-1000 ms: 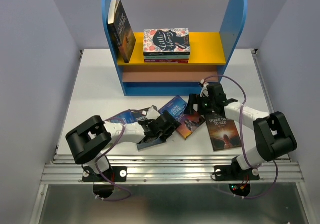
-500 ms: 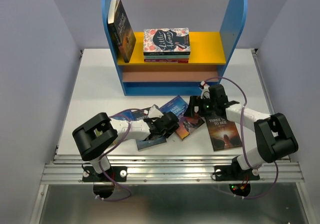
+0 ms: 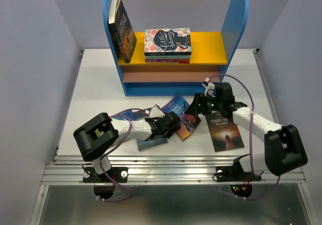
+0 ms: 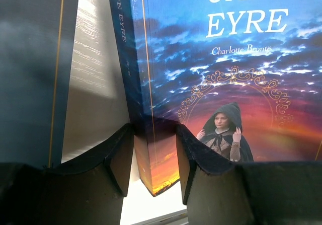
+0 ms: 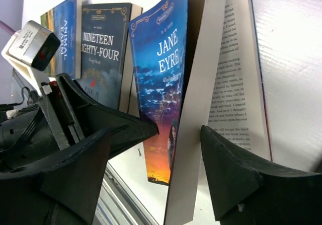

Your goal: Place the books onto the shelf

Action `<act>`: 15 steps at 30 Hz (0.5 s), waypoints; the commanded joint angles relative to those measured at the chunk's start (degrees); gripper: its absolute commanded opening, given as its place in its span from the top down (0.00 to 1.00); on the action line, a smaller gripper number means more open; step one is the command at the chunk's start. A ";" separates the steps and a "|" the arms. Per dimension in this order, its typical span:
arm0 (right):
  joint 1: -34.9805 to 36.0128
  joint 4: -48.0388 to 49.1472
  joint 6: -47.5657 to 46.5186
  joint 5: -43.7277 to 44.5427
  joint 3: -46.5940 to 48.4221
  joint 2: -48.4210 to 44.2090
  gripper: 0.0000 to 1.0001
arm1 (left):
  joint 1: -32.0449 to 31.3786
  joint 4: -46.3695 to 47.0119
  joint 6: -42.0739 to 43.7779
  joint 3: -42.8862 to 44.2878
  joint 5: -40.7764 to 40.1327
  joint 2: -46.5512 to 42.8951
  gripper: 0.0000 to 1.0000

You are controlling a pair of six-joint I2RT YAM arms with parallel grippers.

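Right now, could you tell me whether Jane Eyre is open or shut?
Open: Jane Eyre has its cover fanned away from the pages, printed text showing.

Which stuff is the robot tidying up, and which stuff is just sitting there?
For the job: sunset-covered Jane Eyre paperback; brown Three Days to See paperback; dark Nineteen Eighty-Four paperback; blue-sided shelf with yellow board.
Just sitting there: floral Little Women book stack, flat on that yellow board.

Bright, even light is cast from above; the white tabletop is nearly washed out, and only soft shadows are thrown on it. In the wrist views the near dark fingers are softened, while the Jane Eyre book is rendered sharply.
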 commanded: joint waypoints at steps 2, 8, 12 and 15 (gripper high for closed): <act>0.99 -5.53 0.18 -2.89 -1.88 0.20 0.25 | -0.15 -3.24 0.81 0.81 -1.84 1.11 0.54; 0.99 -7.56 -1.06 0.37 -2.14 1.69 0.39 | -0.24 -3.78 0.54 0.89 -1.92 1.45 0.54; 0.99 -7.65 -1.41 1.07 -2.41 2.57 0.65 | -0.15 -4.39 0.46 1.33 -1.84 1.81 0.55; 0.99 -7.92 -1.67 1.95 -1.97 2.40 0.81 | -0.15 -4.75 0.45 1.42 -2.27 1.20 0.54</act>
